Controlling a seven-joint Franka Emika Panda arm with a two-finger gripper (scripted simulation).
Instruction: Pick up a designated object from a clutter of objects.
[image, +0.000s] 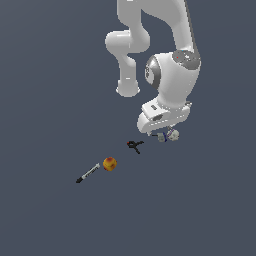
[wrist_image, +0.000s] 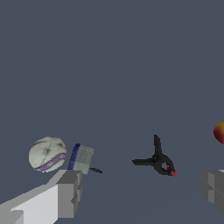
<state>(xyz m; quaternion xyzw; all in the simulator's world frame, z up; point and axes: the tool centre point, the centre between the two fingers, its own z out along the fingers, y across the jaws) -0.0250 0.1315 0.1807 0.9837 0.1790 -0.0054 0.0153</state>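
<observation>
- A white robot arm (image: 172, 75) reaches down from the top of the exterior view toward a plain dark grey-blue desk (image: 50, 75).
- Its pincer (wrist_image: 140, 192) hangs low over the desk and stands open: the wrist view shows its two grey fingers (wrist_image: 68, 192) wide apart, with nothing between them.
- The white ball (wrist_image: 47, 154) is small and round, with bluish-purple marks. It lies on the desk outside the open pincer, just beyond one fingertip.
- In the exterior view the white ball (image: 173, 134) peeks out beneath the arm's hand, at the exterior view's right end of the scatter.
- Just beside the ball lies a small grey piece (wrist_image: 81, 158) with a blue edge. I cannot tell whether the two touch.
- A black clamp (wrist_image: 156, 162) with a red tip lies farther along, ahead of the gap between the fingers and clear of the grey piece.
- An orange-red ball (image: 109, 164) sits toward the exterior view's left, well apart from the white ball. The wrist view catches only its edge.
- A thin grey stick (image: 88, 173) with a black tip lies just beside the orange-red ball, slanting away to the exterior view's left.
- The scattered things form a loose diagonal line across the desk.
</observation>
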